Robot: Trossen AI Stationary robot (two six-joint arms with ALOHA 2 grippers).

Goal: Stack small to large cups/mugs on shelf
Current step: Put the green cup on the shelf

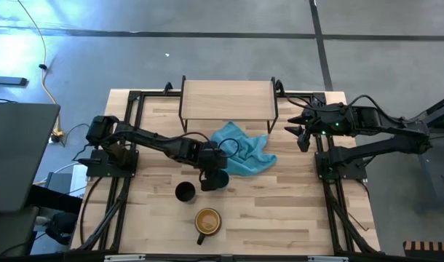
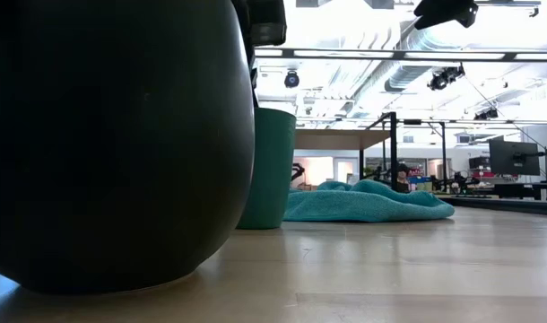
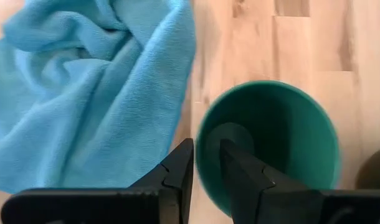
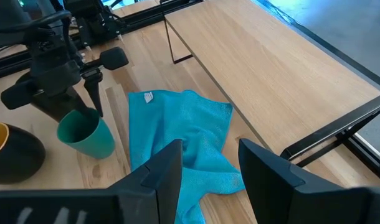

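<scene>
Beside the blue cloth (image 3: 90, 87), left pincer (image 3: 205, 163) part open astride teal cup (image 3: 271, 137) rim, right pincer (image 4: 209, 165) spread near shelf (image 4: 271, 56).

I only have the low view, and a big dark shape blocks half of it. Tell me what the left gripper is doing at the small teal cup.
Observer: The left gripper straddles the small teal cup's rim, one finger inside and one outside, not yet closed on it.
Operator: Name that dark shape.
Observer: It is the large dark mug with the yellow-orange inside, standing near the table's front, apart from the teal cup.
Operator: Report the right arm.
Observer: The right gripper hangs open beside the right end of the light-wood shelf on black metal legs.
</scene>
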